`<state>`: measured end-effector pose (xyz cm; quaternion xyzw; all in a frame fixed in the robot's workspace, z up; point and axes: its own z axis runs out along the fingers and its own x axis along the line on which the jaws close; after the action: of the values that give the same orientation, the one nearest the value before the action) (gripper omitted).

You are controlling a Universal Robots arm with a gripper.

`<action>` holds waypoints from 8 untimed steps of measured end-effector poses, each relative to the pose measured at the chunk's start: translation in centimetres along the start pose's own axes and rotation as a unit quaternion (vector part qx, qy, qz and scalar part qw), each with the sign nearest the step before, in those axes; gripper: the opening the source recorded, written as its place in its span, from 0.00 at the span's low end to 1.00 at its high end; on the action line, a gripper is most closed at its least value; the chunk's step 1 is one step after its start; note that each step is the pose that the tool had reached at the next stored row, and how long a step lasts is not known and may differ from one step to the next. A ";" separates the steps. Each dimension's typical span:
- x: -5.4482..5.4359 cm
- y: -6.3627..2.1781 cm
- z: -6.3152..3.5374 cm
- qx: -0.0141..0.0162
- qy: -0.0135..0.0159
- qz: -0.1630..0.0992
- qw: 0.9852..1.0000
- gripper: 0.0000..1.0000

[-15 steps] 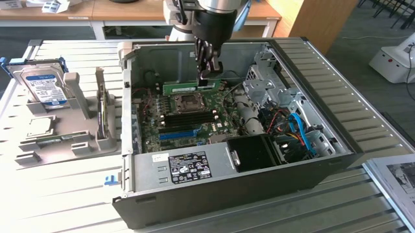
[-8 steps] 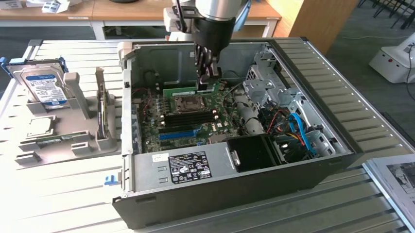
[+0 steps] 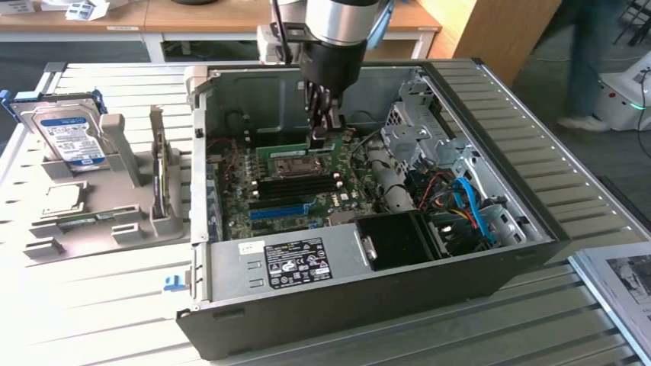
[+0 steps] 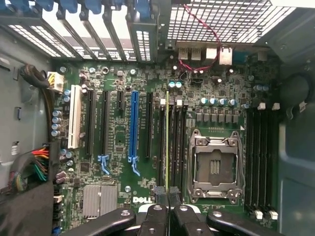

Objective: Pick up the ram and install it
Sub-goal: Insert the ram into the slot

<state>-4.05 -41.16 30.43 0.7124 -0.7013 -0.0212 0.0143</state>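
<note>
Fingers pinched shut on ram, stick upright on its long edge in line with black memory slots, just beside CPU socket, blue slot near, open room above motherboard, case walls and cables around.
</note>
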 end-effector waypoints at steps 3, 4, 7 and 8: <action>0.0 -0.03 0.55 0.000 0.000 0.000 1.000 0.12; 0.0 -0.04 0.73 0.000 0.000 0.000 1.000 0.12; 0.0 -0.06 1.28 0.000 0.000 0.000 1.000 0.12; 0.0 -0.07 1.46 0.000 0.000 0.000 1.000 0.12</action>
<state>-4.05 -41.16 28.96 0.7124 -0.7013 -0.0212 0.0143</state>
